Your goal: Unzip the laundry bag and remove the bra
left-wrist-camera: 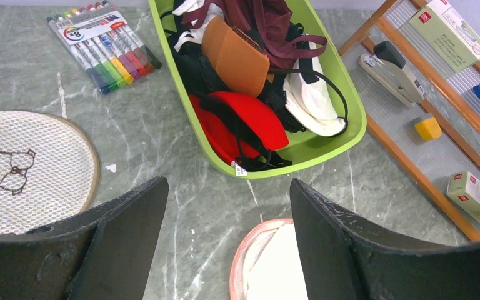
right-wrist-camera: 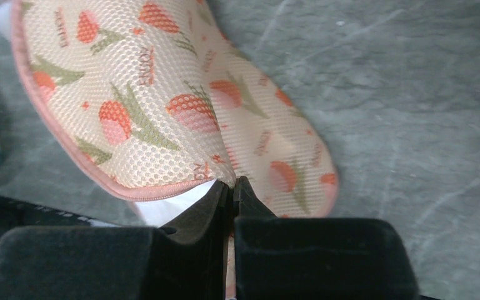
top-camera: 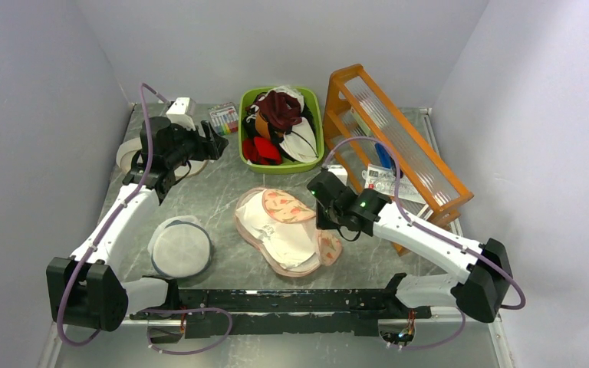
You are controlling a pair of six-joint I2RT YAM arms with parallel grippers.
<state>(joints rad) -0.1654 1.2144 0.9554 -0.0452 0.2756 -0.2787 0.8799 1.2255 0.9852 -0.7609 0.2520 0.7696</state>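
While logging: laundry bag (top-camera: 287, 205) at middle of tabletop (top-camera: 222, 192), lying open, white bra (top-camera: 287, 244) inside. Right fingers (right-wrist-camera: 206, 212) pinched shut on its pink zip edge (pull not visible). Left fingers (left-wrist-camera: 131, 219) spread wide above tabletop, near green bin (left-wrist-camera: 344, 94).

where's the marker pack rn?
Top view: the marker pack lies at the far side of the table, left of centre, beside the green bin, just beyond the left gripper.

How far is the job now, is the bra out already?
Mostly unzipped: the laundry bag lies open, floral flap folded back. In hand: the right end effector is shut at its pink zip edge. To do: the white bra is still inside; the left end effector hangs open.
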